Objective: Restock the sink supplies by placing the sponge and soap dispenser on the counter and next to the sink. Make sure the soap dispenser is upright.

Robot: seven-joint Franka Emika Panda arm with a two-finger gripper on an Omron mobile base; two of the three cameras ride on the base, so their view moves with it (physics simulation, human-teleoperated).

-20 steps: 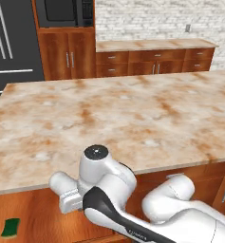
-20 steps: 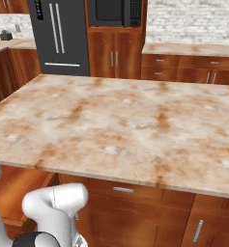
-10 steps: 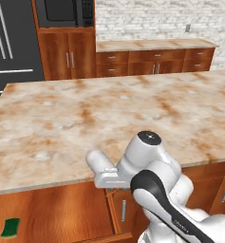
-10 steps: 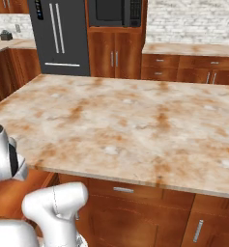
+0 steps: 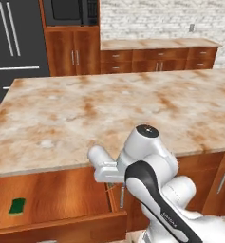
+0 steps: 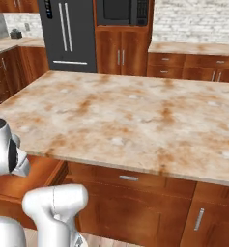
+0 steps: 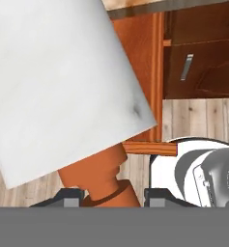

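The soap dispenser [image 7: 63,87] looms close in the hand view, a pale grey-white bottle lying across the frame with its orange-brown pump top [image 7: 99,173] toward my gripper [image 7: 111,197]. The gripper is shut on the pump neck, one dark fingertip on each side. In the left base view my white wrist [image 5: 103,166] hangs just below the island's front edge, above the right end of an open drawer [image 5: 52,201]. The green sponge [image 5: 17,205] lies flat in that drawer at its left. The sink is out of view.
The wide marbled island top [image 5: 109,109] spans the middle, with cabinet doors under it [image 6: 130,207]. Behind it a beige counter [image 5: 156,43] runs under a white brick wall. A black fridge [image 5: 14,42] and a built-in microwave [image 5: 69,9] stand at the back left.
My hand has swung from over the drawer's middle to the right and risen slightly toward the island edge. The sponge has stayed in the drawer.
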